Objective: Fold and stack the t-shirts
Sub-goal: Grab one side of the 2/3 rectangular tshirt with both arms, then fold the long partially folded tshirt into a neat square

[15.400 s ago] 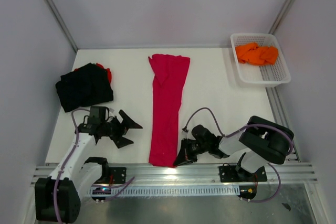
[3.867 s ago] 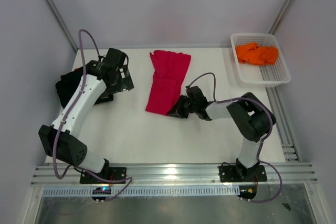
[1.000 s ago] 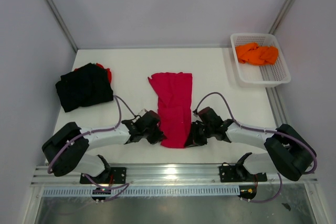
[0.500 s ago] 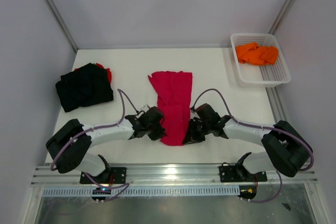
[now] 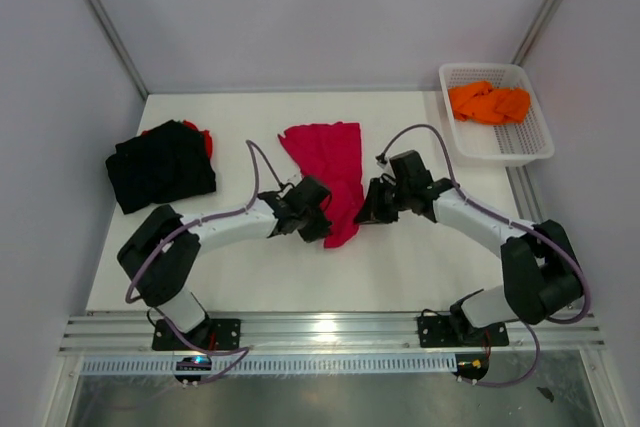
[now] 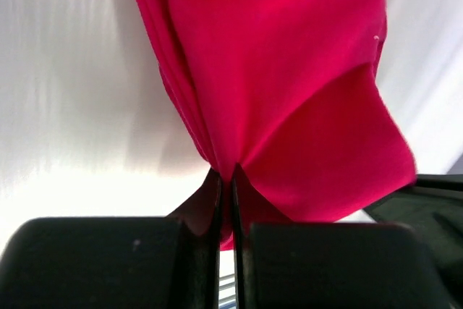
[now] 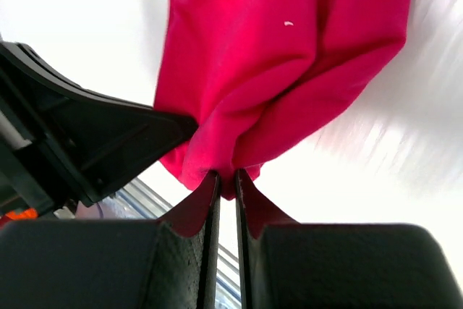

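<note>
Crimson t-shirt (image 5: 325, 157): stretches away just ahead of both grippers, bunched between them. Clenched at its near edge by left gripper (image 5: 318, 215) and right gripper (image 5: 370, 209), one each side.

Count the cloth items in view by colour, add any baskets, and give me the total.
crimson t-shirt: 1
black t-shirt: 1
red t-shirt, only an edge showing beside the black one: 1
orange t-shirt, bunched in the basket: 1
white mesh basket: 1
Total: 5
</note>
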Tool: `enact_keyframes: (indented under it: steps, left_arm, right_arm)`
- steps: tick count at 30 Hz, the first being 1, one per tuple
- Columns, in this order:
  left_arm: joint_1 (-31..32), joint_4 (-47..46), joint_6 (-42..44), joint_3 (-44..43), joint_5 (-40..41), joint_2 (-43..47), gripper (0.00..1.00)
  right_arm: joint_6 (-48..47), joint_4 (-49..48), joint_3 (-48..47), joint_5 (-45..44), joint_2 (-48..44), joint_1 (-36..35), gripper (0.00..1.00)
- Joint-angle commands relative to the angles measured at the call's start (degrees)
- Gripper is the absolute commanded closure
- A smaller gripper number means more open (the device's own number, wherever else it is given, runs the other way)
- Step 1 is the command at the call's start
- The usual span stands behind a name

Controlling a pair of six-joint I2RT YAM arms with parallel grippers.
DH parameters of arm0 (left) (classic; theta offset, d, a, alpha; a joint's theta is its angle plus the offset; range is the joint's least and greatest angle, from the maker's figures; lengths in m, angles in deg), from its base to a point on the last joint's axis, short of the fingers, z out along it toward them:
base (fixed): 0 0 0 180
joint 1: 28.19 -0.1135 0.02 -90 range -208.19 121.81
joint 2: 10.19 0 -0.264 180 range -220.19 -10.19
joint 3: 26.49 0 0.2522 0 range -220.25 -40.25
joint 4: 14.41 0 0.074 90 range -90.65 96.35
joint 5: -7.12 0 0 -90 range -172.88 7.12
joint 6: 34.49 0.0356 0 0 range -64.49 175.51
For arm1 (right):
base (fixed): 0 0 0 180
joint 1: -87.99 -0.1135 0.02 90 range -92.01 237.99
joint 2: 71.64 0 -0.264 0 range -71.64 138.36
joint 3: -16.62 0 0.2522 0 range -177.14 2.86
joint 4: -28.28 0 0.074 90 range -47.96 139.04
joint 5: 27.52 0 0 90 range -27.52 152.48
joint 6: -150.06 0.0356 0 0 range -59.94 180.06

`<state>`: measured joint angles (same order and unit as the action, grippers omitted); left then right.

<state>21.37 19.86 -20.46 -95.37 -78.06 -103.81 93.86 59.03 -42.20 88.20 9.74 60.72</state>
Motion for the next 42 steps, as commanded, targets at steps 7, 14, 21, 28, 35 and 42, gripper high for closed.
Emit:
enact_keyframes:
  steps: [7, 14, 21, 28, 35, 42]
  left_arm:
    - [-12.46, 8.83, 12.85, -21.41, -3.94, -5.51, 1.0]
    - [-18.27, 12.35, 16.28, -33.73, -7.98, -10.69, 1.0]
    - [-22.14, 14.55, 18.22, -43.4, -11.14, -16.05, 1.0]
    - [-26.7, 15.43, 18.75, -50.87, -15.53, -22.29, 1.0]
    - [-33.11, 15.35, 13.84, -63.79, -24.92, -32.49, 1.0]
    - [-37.69, 4.03, 1.9, -70.04, -35.39, -43.21, 1.0]
  right_arm:
    - [-5.16, 3.14, -14.44, 1.0, 6.94, 6.26, 0.94]
    - [-5.41, 4.36, -26.63, -0.05, 13.96, 7.66, 0.94]
    - [-6.2, 7.7, -41.85, -0.49, 23.62, 10.21, 0.94]
    - [-4.89, 12.35, -60.74, 0.91, 36.27, 11.8, 0.94]
    - [-3.05, 15.53, -79.55, 2.58, 46.75, 12.59, 0.94]
    - [1.27, 8.94, -79.92, 4.43, 49.48, 14.7, 0.94]
